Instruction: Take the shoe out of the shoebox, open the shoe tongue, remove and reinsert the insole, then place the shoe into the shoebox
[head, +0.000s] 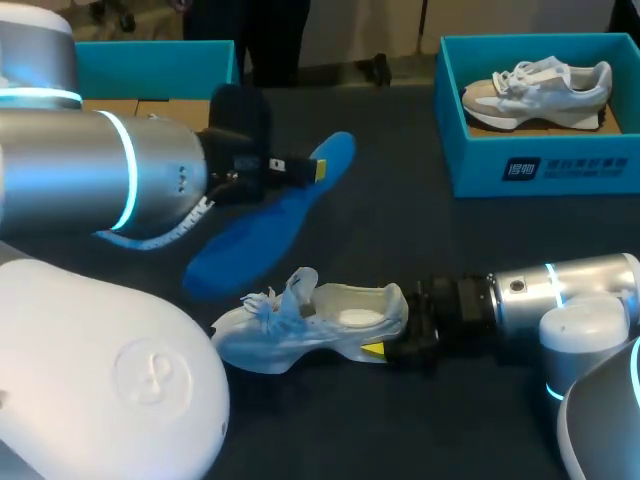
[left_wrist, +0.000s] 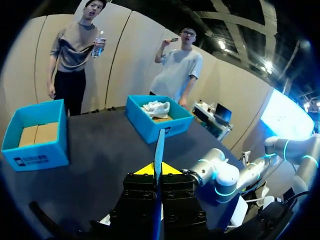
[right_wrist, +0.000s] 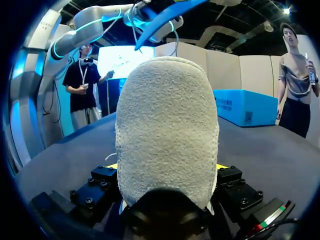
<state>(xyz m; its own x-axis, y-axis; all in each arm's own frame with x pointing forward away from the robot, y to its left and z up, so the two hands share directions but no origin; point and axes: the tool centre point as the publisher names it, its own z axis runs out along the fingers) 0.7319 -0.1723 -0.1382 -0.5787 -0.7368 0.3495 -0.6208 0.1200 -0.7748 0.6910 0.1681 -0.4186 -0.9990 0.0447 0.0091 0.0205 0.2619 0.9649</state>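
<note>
In the shoebox (head: 540, 168), a grey shoe (head: 540, 92); left end effector (head: 318, 168) pinches insole (head: 258, 238), right end effector (head: 382, 349) clamps white shoe (head: 310, 322).

Dim head view; ceiling lamps (left_wrist: 220, 45) glare brightly in both wrist views.

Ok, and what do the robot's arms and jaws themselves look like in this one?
The left arm and right arm are thick silver-grey cylinders with glowing cyan rings and rounded white housings. Each ends in a black, bolt-studded block carrying jaws with bright yellow tips. A pale ribbed cable loops under the left arm.
</note>
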